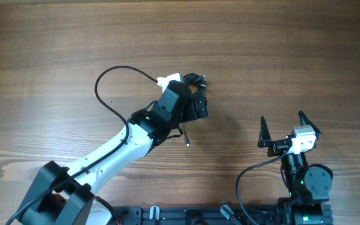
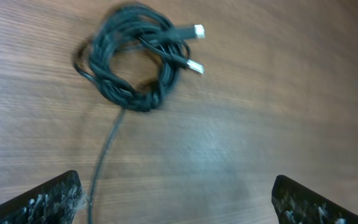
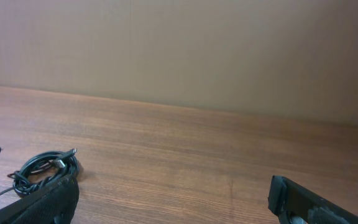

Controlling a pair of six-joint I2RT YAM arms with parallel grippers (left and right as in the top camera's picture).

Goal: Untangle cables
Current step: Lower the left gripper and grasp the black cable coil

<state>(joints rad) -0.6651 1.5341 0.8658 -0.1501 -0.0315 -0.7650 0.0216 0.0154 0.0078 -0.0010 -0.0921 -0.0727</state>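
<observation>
A coiled black cable bundle [image 1: 196,80] lies on the wooden table just beyond my left gripper [image 1: 199,103]. In the left wrist view the bundle [image 2: 129,59] is knotted, with two silver-tipped USB plugs [image 2: 196,46] sticking out. A strand [image 2: 104,158] runs down beside the left finger. My left gripper [image 2: 176,205] is open and empty, short of the bundle. My left arm's own long cable loop [image 1: 99,87] ends at its white wrist camera. My right gripper [image 1: 284,125] is open and empty, far right. The right wrist view shows the bundle [image 3: 45,167] far left of the gripper [image 3: 179,202].
A loose cable end with a small connector [image 1: 187,144] hangs by the left arm. The right arm's own black cable [image 1: 242,178] curves at the table's front edge. A beige wall [image 3: 179,50] backs the table.
</observation>
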